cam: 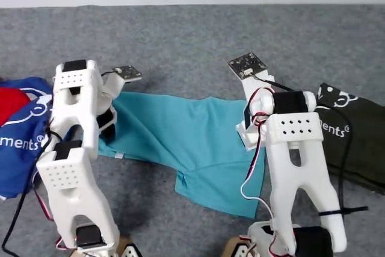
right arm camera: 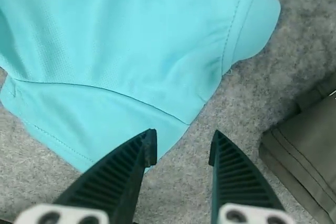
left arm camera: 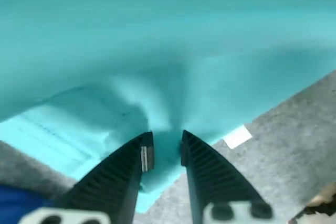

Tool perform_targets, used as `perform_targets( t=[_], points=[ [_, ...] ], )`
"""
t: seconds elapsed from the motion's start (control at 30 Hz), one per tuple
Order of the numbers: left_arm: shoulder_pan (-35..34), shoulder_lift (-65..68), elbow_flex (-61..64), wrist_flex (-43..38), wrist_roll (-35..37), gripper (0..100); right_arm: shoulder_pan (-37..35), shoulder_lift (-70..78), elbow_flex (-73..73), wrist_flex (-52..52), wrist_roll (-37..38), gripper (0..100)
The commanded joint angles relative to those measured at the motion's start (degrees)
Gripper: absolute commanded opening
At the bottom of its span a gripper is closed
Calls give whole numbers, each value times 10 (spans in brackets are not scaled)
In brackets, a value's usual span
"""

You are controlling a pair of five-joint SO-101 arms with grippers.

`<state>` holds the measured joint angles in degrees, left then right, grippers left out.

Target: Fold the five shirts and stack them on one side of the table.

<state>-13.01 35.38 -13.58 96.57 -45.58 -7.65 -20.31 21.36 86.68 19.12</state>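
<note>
In the high view, a teal shirt (cam: pixel 198 142) lies spread across the middle of the grey tabletop (cam: pixel 192 34), between the left arm (cam: pixel 75 124) and the right arm (cam: pixel 295 148). A blue shirt (cam: pixel 24 142) lies bunched at the left edge, and a dark green shirt (cam: pixel 355 142) lies at the right edge.

In the left wrist view, the left gripper (left arm camera: pixel 165 150) is part open, with a raised fold of the teal shirt (left arm camera: pixel 168 51) between its jaws, close to the shirt's hem. A small white tag (left arm camera: pixel 237 136) lies just beside it.

In the right wrist view, the right gripper (right arm camera: pixel 184 142) stands spread open and holds nothing. It sits over the teal shirt's (right arm camera: pixel 131 51) edge, near a sleeve (right arm camera: pixel 252 19), with the dark green shirt (right arm camera: pixel 304 135) nearby.
</note>
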Motion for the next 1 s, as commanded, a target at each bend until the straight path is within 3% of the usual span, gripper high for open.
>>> perform_targets(
  t=[0.0, 0.17, 0.33, 0.57, 0.97],
  points=[
    [-11, -3, -3, -14, 4, 96, 7, -21, -44, 7, -2, 165],
    [-11, -4, -3, -8, 2, 3, 7, -21, -44, 7, -2, 165],
    [-18, -4, -4, 40, -30, 5, 7, -22, -46, 8, -2, 165],
    [-74, -75, -4, 38, -31, 5, 5, -22, -47, 7, -1, 165],
    [-84, -178, 52, 36, 1, 80, 2, -22, -47, 7, -1, 165]
  ],
)
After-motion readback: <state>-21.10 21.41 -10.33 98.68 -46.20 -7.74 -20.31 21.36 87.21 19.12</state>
